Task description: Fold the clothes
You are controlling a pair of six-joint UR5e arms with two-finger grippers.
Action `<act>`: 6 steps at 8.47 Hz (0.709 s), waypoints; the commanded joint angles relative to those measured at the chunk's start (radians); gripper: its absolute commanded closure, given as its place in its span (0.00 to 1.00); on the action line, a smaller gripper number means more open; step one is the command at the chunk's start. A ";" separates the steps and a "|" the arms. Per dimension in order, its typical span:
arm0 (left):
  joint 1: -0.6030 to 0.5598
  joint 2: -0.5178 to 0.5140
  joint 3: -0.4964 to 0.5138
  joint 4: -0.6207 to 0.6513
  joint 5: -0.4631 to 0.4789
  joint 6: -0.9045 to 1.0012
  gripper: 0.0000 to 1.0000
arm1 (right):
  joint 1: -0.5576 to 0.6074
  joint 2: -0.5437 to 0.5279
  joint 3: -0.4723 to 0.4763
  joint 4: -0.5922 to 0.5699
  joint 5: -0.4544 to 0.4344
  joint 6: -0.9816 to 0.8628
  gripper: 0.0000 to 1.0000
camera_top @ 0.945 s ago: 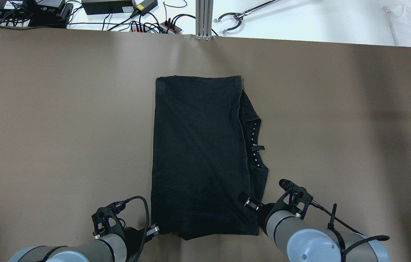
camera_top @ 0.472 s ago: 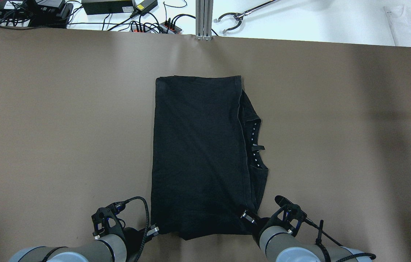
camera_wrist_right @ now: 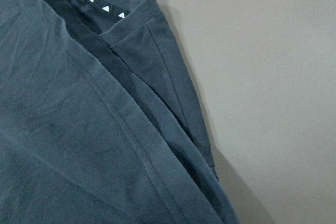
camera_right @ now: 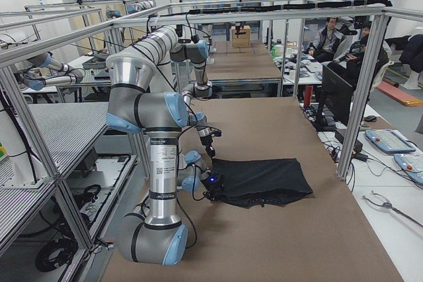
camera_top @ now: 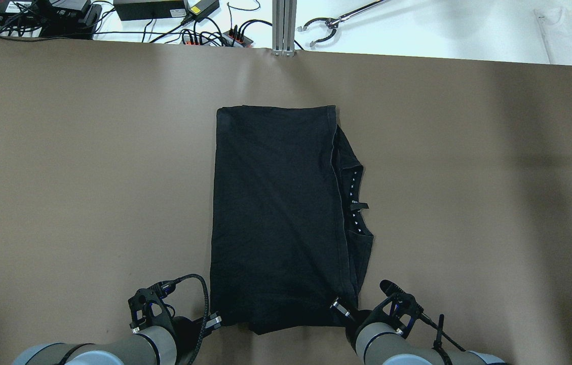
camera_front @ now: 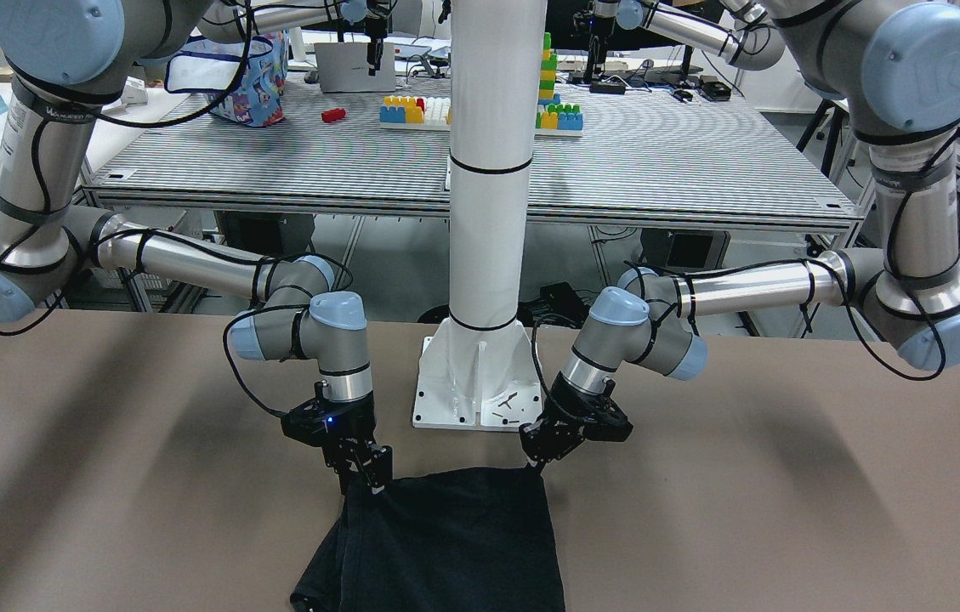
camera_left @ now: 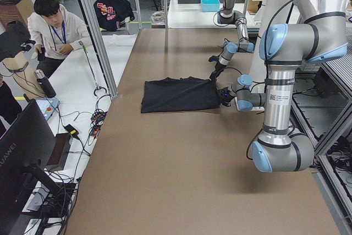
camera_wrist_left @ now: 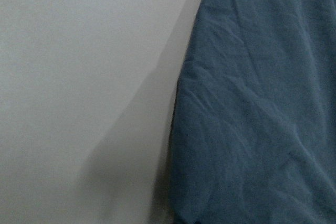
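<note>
The clothes (camera_top: 275,213) are one black piece lying flat as a tall rectangle on the brown table, with a collar showing on its right side. They also show in the front view as clothes (camera_front: 454,544). My left gripper (camera_top: 213,320) sits low at the near left corner, its jaws closed on the hem. It is on the right in the front view, left gripper (camera_front: 537,459). My right gripper (camera_top: 339,306) stands at the near right corner, fingers apart over the fabric, right gripper (camera_front: 365,478). Both wrist views show only cloth and table.
The white pole's base plate (camera_front: 475,382) stands just behind the near cloth edge, between the arms. Cables and power bricks (camera_top: 204,35) and a grabber tool (camera_top: 326,23) lie past the far table edge. A person (camera_left: 52,26) sits beyond that end.
My right gripper has drawn back toward the robot along the cloth's right side, down to the near right corner. The left gripper and the cloth have stayed put.
</note>
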 commanded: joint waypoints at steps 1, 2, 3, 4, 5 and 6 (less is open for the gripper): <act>0.000 0.000 0.001 0.001 0.000 0.008 1.00 | -0.010 0.020 -0.002 -0.005 -0.011 0.005 0.41; 0.000 0.000 0.001 0.001 0.000 0.008 1.00 | -0.010 0.018 -0.002 -0.006 -0.013 0.005 0.42; -0.002 0.000 0.001 0.001 0.000 0.009 1.00 | -0.013 0.018 -0.002 -0.006 -0.021 0.005 0.39; -0.002 0.000 0.001 0.001 0.000 0.011 1.00 | -0.025 0.018 -0.002 -0.007 -0.034 0.005 0.30; -0.002 0.000 0.001 0.001 0.000 0.014 1.00 | -0.028 0.018 -0.002 -0.007 -0.037 0.003 0.27; -0.002 0.000 0.001 0.001 0.000 0.014 1.00 | -0.028 0.018 -0.003 -0.007 -0.037 0.005 0.33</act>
